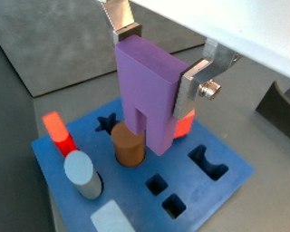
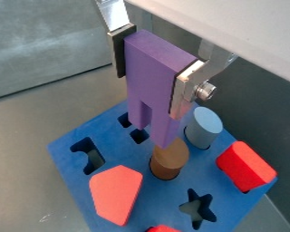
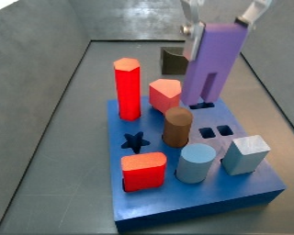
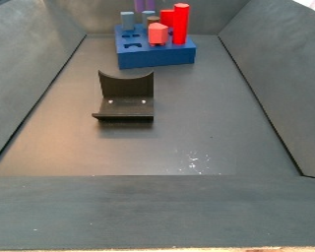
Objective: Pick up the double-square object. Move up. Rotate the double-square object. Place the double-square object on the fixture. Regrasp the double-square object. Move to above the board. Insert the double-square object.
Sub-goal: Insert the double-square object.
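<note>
In a side view the fixture (image 4: 123,97) stands alone on the floor, well apart from the board (image 4: 153,51) beyond it. Over the board (image 3: 193,188), the pincer (image 3: 220,20) grips the upright double-square object (image 3: 212,64), its lower end beside the brown cylinder (image 3: 176,127)

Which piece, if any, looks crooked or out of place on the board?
Nothing stands out. The hand holds the purple block upright over the blue board; the red pegs and brown cylinder stand straight.

no readable text, labels, brands or numbers on any object, the two-finger silver gripper (image 1: 163,56) at 12 o'clock above the thick blue square board (image 1: 227,177) unmarked too
</note>
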You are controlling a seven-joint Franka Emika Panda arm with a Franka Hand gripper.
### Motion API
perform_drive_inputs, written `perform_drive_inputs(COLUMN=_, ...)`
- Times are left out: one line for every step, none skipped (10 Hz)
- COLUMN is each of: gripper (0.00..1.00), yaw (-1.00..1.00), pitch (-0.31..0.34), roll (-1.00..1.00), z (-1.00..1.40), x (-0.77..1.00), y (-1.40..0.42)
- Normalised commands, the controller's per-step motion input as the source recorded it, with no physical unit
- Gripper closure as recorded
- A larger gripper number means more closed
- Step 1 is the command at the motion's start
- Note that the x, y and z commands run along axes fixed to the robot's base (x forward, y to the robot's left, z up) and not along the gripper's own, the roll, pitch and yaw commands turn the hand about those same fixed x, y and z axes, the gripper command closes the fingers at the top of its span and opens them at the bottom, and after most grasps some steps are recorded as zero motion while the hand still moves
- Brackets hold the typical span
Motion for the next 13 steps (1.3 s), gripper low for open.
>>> perform_drive_inputs(gripper=1.00, yaw=0.00, pitch=0.220, roll=0.13, z=-0.28, x=0.90, y=0.00)
perform_drive_inputs(gripper=1.00, yaw=0.00, pitch=0.241, roll=0.14, z=-0.22, x=0.93, y=0.00)
perform_drive_inputs(gripper=1.00, yaw=0.00, pitch=0.237, roll=0.15, z=-0.20, x=0.94, y=0.00)
perform_drive_inputs(gripper=1.00, yaw=0.00, pitch=0.217, roll=0.13, z=-0.18, x=0.93, y=0.00)
perform_drive_inputs(gripper=1.00, yaw=0.00, pitch=0.221, roll=0.13, z=-0.16, x=0.91, y=0.00)
perform_drive_inputs(gripper=1.00, yaw=0.00, pitch=0.217, roll=0.11, z=-0.12, x=0.90, y=0.00)
perform_drive_inputs(gripper=1.00, yaw=-0.04, pitch=0.204, roll=0.07, z=-0.13, x=0.83, y=-0.06)
perform_drive_inputs(gripper=1.00, yaw=-0.11, pitch=0.209, roll=0.02, z=-0.15, x=0.60, y=-0.15)
perform_drive_inputs(gripper=1.00, yaw=0.01, pitch=0.000, roll=0.05, z=0.00, x=0.00, y=-0.01)
perform_drive_inputs(gripper=1.00, yaw=0.00, pitch=0.000, roll=0.00, z=-0.03, x=0.01, y=-0.07)
perform_drive_inputs(gripper=1.00, yaw=-0.35, pitch=0.000, roll=0.00, z=0.00, x=0.70, y=-0.06)
perform_drive_inputs(gripper=1.00, yaw=-0.30, pitch=0.000, roll=0.00, z=0.00, x=0.83, y=-0.04)
perform_drive_inputs(gripper=1.00, yaw=-0.17, pitch=-0.003, roll=0.00, z=0.00, x=1.00, y=0.00)
